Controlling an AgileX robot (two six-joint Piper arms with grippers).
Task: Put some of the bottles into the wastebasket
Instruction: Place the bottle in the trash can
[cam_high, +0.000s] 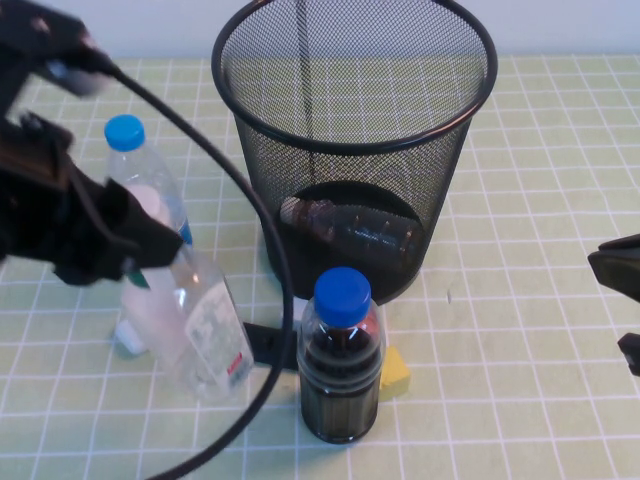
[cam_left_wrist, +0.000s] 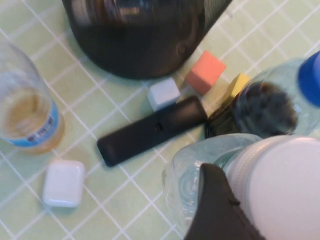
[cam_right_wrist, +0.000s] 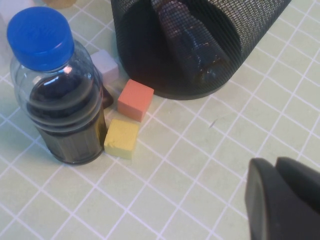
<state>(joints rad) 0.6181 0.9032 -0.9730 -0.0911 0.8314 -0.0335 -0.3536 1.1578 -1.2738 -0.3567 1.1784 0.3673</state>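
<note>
Upper frame: wastebasket (cam_right_wrist: 200, 45), bottle (cam_right_wrist: 192, 55) inside. Left: dark bottle (cam_right_wrist: 60, 90); yellow cube (cam_right_wrist: 121, 138) touching it, pink cube (cam_right_wrist: 135, 99) just beyond. Lower right: right gripper (cam_right_wrist: 285, 200).

Your left gripper (cam_high: 150, 245) is matte black with chunky, angular housings, standing left of the wastebasket (cam_high: 355, 140). A thick black cable (cam_high: 262, 250) arcs out from its arm. In the left wrist view, one finger (cam_left_wrist: 220, 210) is a smooth, dark, rounded wedge. Your right gripper (cam_high: 622, 300), right of the wastebasket, shows glossy black rounded fingers (cam_right_wrist: 280, 205).
</note>
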